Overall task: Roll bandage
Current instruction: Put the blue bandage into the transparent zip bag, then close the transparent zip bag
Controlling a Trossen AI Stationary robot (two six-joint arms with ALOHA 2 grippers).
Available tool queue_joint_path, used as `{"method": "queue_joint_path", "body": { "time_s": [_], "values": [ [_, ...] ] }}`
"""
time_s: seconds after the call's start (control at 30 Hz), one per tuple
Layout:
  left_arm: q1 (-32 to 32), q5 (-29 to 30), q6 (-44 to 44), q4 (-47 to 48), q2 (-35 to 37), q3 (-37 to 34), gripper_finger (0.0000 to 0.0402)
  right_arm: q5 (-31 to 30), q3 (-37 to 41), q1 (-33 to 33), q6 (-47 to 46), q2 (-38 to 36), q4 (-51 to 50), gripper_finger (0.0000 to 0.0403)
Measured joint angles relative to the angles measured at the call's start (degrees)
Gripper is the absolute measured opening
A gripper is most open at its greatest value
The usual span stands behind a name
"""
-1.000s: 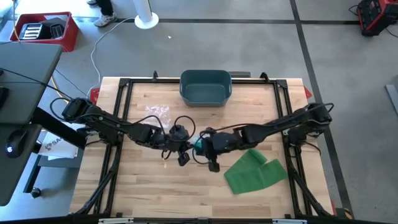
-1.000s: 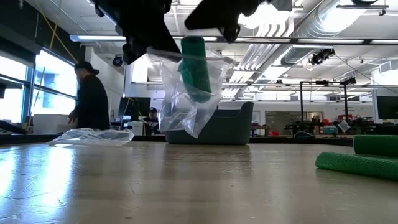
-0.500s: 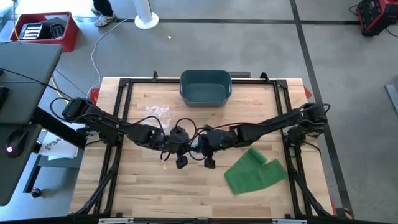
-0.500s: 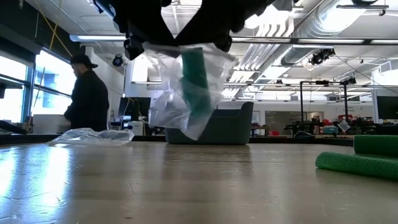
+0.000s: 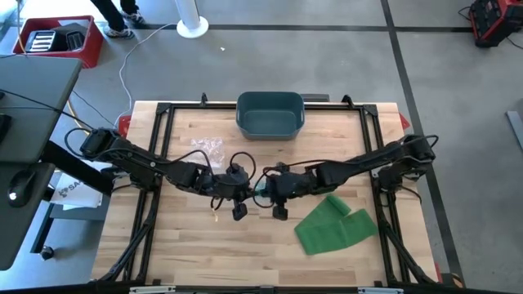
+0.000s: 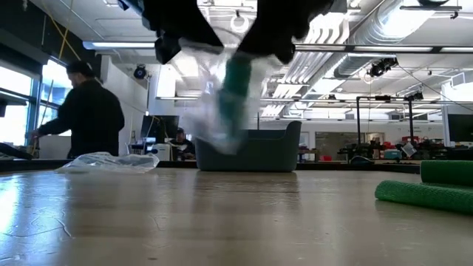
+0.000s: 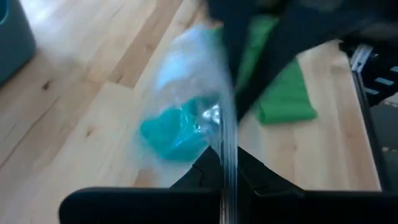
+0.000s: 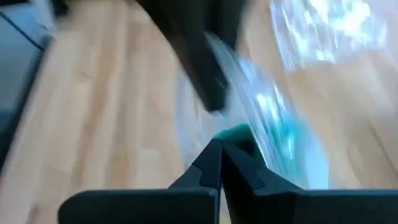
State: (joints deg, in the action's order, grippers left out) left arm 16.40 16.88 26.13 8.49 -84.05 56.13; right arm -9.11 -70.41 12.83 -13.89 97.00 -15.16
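Featherweight, crinkly clear plastic bag (image 6: 214, 96) with soft teal bandage roll (image 6: 236, 81) inside; slippery, best pinched at rim. Left gripper (image 5: 234, 193), right gripper (image 5: 267, 193): both clamped on film.

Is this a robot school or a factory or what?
Probably a robot lab or workshop. Two robot arms work at a wooden table, the ceiling shows bare pipes and strip lights, and a person stands at a workbench behind.
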Motion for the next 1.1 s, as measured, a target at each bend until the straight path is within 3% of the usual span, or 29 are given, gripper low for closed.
{"method": "queue_joint_path", "body": {
  "time_s": [0.2,0.47,0.8,0.9,1.03,1.1],
  "values": [
    [-0.04,-2.7,-5.68,-6.04,0.07,-0.04,0.0,-0.04,0.0,-1.24,0.42,3.15,0.09,0.0],
    [-0.65,-1.59,-2.21,-0.69,0.11,-0.04,0.0,-5.6,0.01,0.72,3.87,0.54,4.38,0.0],
    [-0.63,1.6,0.15,4.5,0.11,-0.08,0.0,-5.48,0.0,6.48,7.46,-8.55,-7.45,0.0002],
    [-0.63,0.24,-0.26,5.22,0.11,-0.08,0.0,-5.55,0.0,6.98,8.35,-10.6,-12.96,0.0024],
    [-0.63,-0.91,-0.23,6.46,0.11,-0.1,0.0,-10.35,0.09,6.1,9.83,-11.23,-22.56,0.0089],
    [-0.56,-1.25,-0.3,6.86,0.11,-0.1,0.0,-11.71,2.5,5.69,12.8,-11.2,-22.06,0.0122]
  ]
}}
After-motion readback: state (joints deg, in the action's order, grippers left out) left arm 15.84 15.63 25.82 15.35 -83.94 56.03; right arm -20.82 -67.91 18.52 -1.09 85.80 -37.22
